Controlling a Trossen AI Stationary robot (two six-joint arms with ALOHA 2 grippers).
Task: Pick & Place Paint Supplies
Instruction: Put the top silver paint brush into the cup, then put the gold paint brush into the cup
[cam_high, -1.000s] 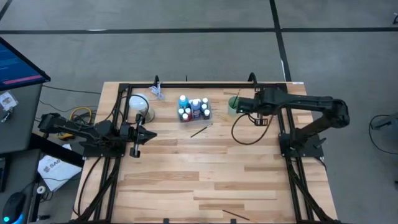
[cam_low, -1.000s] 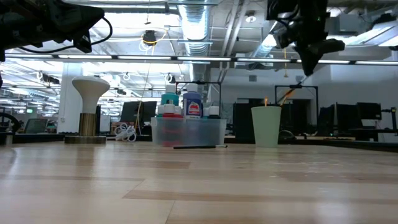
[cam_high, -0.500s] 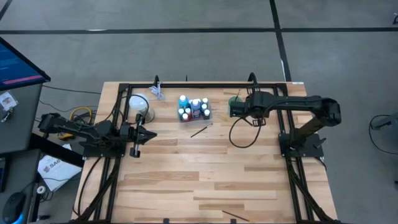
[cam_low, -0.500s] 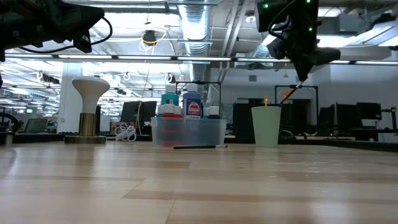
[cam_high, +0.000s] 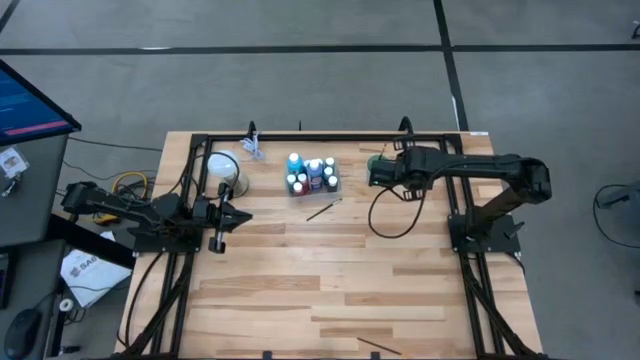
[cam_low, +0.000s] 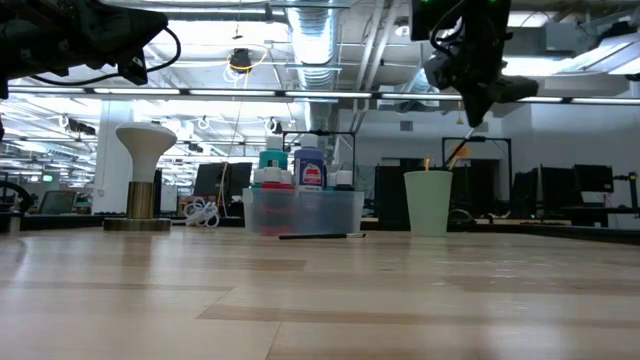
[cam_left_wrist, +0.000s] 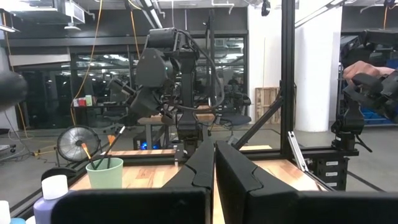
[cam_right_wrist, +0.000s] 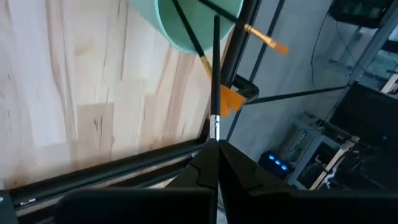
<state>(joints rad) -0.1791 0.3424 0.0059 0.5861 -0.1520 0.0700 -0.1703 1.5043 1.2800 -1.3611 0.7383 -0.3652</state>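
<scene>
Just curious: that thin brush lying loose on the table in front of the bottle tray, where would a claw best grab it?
Probably mid-handle, from straight above, claw closing across the brush: it lies flat on the table, clear of the tray.

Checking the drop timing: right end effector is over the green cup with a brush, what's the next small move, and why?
Probably lower a little, then release. The right end effector is shut on the brush, whose tip already points into the green cup beside the orange-tipped brush.

Wooden table (cam_high: 330, 280): clear tray (cam_high: 313, 184) of paint bottles (cam_high: 314, 172), green cup (cam_low: 428, 203), loose brush (cam_high: 323, 210), lamp (cam_low: 146, 175)
</scene>
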